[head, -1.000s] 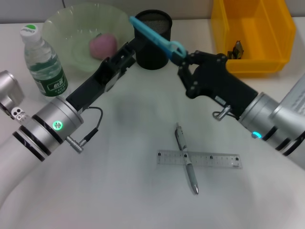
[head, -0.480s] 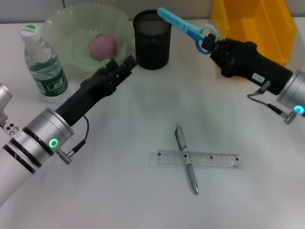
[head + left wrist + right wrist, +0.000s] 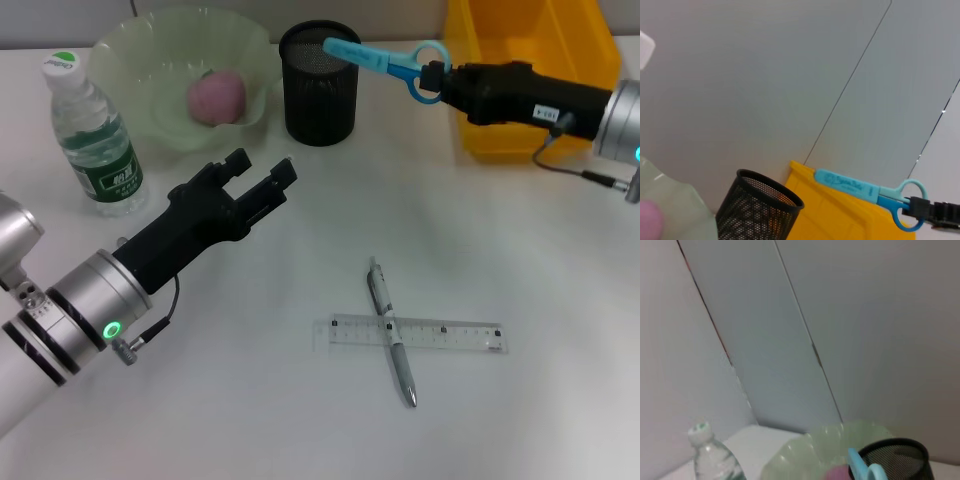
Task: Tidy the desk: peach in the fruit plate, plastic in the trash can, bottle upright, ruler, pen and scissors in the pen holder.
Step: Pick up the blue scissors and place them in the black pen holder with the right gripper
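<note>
Head view: my right gripper [image 3: 437, 80] is clamped on the scissors [image 3: 385, 62] by the handle loops, blades pointing toward the holder [image 3: 320, 84], tip just over its rim. Step in hand, as I judge it: dropping the scissors in. Next move calls for tipping the blades down over the opening before letting go; held this flat they could skid off the rim.

Left gripper [image 3: 263, 177] hangs over bare desk, fingers spread wide, holding nothing.

Pen [image 3: 391, 331] and ruler [image 3: 417, 334] lie crossed on the desk, not yet dealt with. Peach [image 3: 216, 98] sits in the plate [image 3: 130, 55]; bottle [image 3: 92, 135] stands upright.

Writing: bottle's green label and the scissors' blade print are too small to read.
</note>
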`<state>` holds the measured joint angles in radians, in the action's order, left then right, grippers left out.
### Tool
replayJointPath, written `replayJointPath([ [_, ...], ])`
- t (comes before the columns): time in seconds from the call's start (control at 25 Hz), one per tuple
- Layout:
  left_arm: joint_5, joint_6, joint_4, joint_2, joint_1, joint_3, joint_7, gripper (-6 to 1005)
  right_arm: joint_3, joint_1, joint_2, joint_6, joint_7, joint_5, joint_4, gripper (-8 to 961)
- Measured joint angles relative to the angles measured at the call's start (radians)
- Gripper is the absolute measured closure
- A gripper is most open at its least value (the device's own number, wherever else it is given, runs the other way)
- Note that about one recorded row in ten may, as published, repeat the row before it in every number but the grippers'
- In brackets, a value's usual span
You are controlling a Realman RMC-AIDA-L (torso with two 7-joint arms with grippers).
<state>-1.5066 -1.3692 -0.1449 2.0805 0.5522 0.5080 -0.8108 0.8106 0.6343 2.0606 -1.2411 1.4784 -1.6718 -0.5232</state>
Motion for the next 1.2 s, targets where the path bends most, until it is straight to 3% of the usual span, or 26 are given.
replayJointPath([
  [0.44,0.0,0.02,0.009,-0.001,-0.01,-0.005,0.048,199,0.005,0.105,-0.017,0.037,0.306,-0.293,-0.155,860],
  [0.72,0.0,0.049,0.011,-0.001,-0.007,-0.005,0.061,199,0.008,0.188,-0.018,0.087,0.412,-0.444,-0.173,858],
  [1.2,0.005,0.072,0.014,-0.001,-0.006,-0.006,0.089,199,0.01,0.259,-0.02,0.097,0.466,-0.51,-0.212,854],
])
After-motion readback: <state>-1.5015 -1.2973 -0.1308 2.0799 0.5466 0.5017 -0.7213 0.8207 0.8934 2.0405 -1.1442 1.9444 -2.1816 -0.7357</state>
